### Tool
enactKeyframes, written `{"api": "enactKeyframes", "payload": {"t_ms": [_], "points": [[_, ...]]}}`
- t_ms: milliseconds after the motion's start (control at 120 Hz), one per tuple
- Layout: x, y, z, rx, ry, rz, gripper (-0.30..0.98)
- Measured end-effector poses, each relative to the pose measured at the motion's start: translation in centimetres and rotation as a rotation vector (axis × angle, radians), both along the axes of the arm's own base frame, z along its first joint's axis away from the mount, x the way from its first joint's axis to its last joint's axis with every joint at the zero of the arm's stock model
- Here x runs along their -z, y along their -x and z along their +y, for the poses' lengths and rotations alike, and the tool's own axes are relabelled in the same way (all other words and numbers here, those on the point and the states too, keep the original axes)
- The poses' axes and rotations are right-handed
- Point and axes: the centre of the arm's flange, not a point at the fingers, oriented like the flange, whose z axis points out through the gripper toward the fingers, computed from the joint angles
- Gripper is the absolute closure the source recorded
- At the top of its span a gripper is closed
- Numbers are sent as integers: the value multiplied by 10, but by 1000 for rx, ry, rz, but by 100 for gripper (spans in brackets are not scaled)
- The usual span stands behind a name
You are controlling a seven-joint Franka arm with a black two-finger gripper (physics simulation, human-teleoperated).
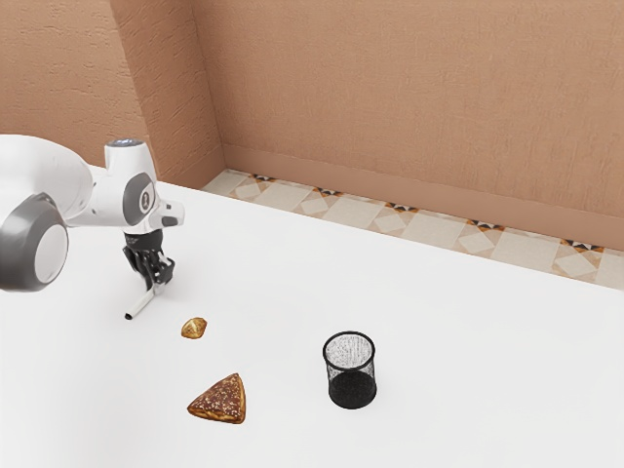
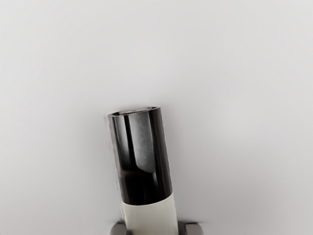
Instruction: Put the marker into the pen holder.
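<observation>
At the exterior view's left, the gripper [image 1: 154, 277] is low at the table, shut on the marker [image 1: 141, 304]. The marker's white barrel slants down from the fingers to a black end; whether it touches the table I cannot tell. In the wrist view, the gripper [image 2: 155, 229] has a fingertip on each side of the marker's white barrel [image 2: 150, 217], and the glossy black cap [image 2: 143, 156] sticks out beyond them. The black mesh pen holder [image 1: 352, 389] stands upright, well apart from the gripper, toward the exterior view's right.
On the white table [image 1: 468, 341], a small golden-brown piece of food [image 1: 194, 328] lies near the marker. A larger brown triangular slice [image 1: 220, 401] rests between that piece and the pen holder, nearer the exterior view's lower edge.
</observation>
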Motion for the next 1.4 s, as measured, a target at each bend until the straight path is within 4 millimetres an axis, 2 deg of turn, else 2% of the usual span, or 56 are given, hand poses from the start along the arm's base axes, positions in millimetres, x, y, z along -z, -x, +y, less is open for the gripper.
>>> {"api": "enactKeyframes", "payload": {"t_ms": [458, 542, 608, 675, 767, 883, 983, 1108, 1292, 1400], "points": [[-13, -4, -1, 12, -17, -36, 71], [-39, -7, -1, 16, -31, -92, 71], [-72, -7, -8, 23, -31, -157, 71], [-115, 1, -27, 43, -13, -240, 72], [-173, 20, -69, 91, 20, -354, 72], [-224, 42, -104, 136, 32, -466, 72], [-250, 57, -125, 163, 37, -526, 72], [-258, 71, -156, 205, 46, -562, 72], [-251, 66, -253, 351, 95, -577, 72], [-245, 68, -287, 394, 118, -574, 72]]}}
